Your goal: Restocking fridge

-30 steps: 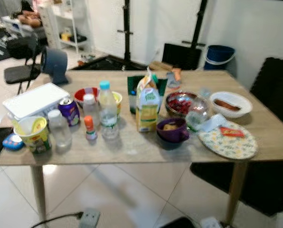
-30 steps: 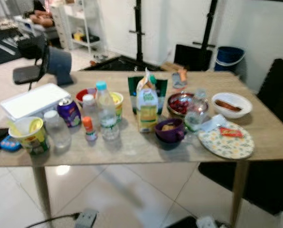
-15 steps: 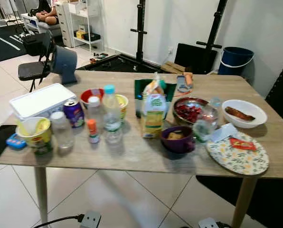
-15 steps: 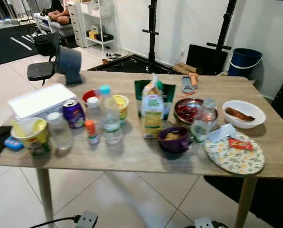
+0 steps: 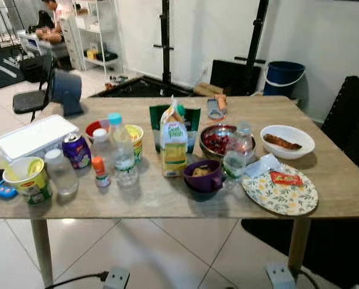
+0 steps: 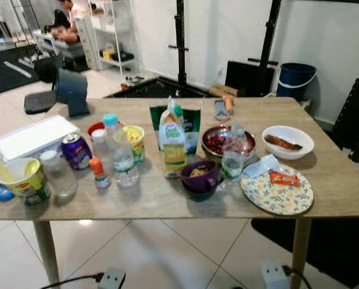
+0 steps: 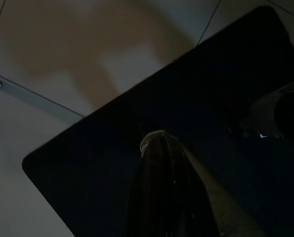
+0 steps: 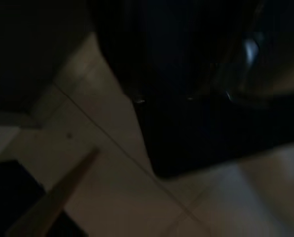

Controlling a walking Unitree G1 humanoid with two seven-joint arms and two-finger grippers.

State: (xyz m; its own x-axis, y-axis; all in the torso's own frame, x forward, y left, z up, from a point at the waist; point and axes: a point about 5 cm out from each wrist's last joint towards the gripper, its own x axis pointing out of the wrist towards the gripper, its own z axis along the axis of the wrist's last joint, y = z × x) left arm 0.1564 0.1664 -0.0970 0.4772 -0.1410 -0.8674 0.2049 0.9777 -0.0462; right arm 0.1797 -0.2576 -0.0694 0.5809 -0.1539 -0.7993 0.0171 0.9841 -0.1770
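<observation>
Many food items crowd the wooden table across mid-frame in my head views. Centre: juice carton upright, w/ a dark green pouch just behind it. Just right & in front of the carton: purple bowl w/ food; behind that a metal bowl of red fruit, and a small clear water bottle beside it. Right side: white bowl holding something brown, floral plate at lower right w/ a red packet on it. Left of centre: blue-capped water bottle, small orange-capped bottle, white-capped bottle, yellow cup, red bowl behind. Further left: purple can, clear jar, yellow noodle cup at lower left, white lidded box behind it, a blue thing at the table's edge. Blue bucket on the floor, upper right; person seated in the upper-left corner. My left gripper shows in the left wrist view, dark, hanging over a black mat on tile; fingers appear together at the tip but too dim, can't tell. My right wrist view is v. dark & blurred: black shape over pale tile, can't tell the fingers' state.
</observation>
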